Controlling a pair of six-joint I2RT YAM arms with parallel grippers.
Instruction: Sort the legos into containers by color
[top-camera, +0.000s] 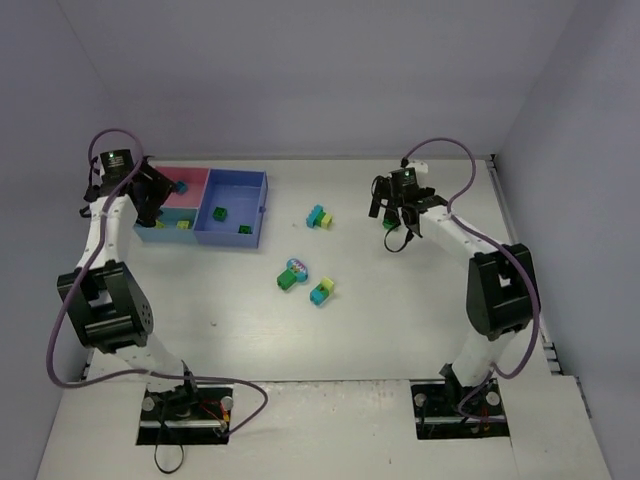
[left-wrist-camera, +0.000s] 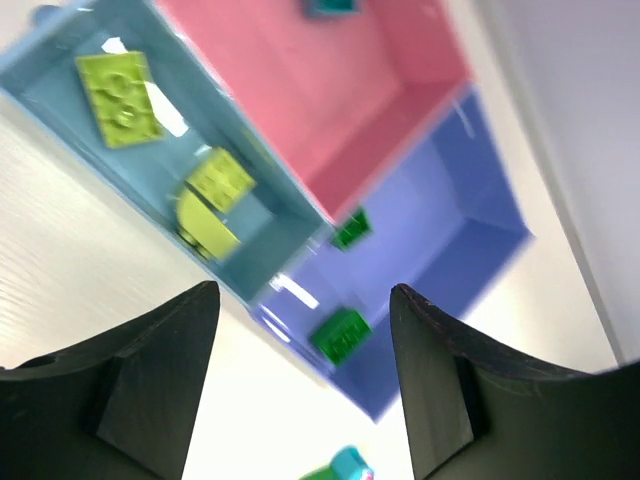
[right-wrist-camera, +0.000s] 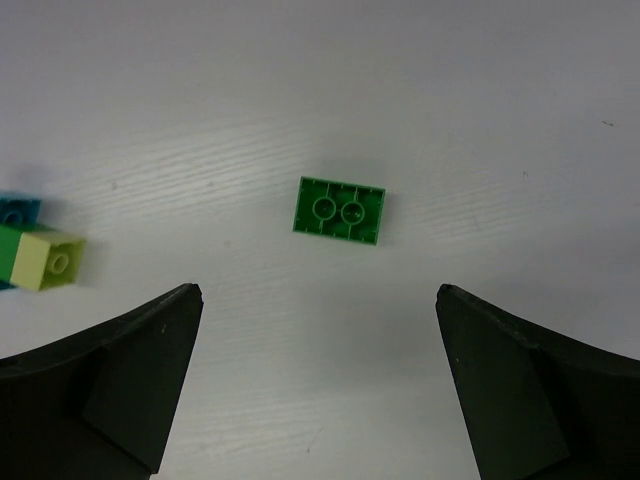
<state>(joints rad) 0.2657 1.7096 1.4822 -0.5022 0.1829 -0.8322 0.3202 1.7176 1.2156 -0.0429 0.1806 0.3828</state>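
Note:
The containers sit at the back left: a pink tray (top-camera: 190, 183), a small light-blue tray (top-camera: 163, 233) and a larger medium-blue tray (top-camera: 235, 190). My left gripper (top-camera: 157, 212) hovers over them, open and empty (left-wrist-camera: 305, 300). Below it, the light-blue tray (left-wrist-camera: 70, 75) holds yellow-green legos (left-wrist-camera: 122, 97), the pink tray (left-wrist-camera: 330, 110) holds a teal one (left-wrist-camera: 330, 6), and the medium-blue tray (left-wrist-camera: 440, 200) holds dark green ones (left-wrist-camera: 340, 335). My right gripper (top-camera: 400, 230) hangs open (right-wrist-camera: 318, 295) above a lone dark green lego (right-wrist-camera: 339, 210) that lies studs down.
Joined legos lie on the table's middle: a teal, green and yellow-green trio (top-camera: 319, 216), a green and teal piece (top-camera: 292, 275), and another teal, green and yellow-green trio (top-camera: 322, 291). One such trio (right-wrist-camera: 35, 250) shows at the left edge of the right wrist view.

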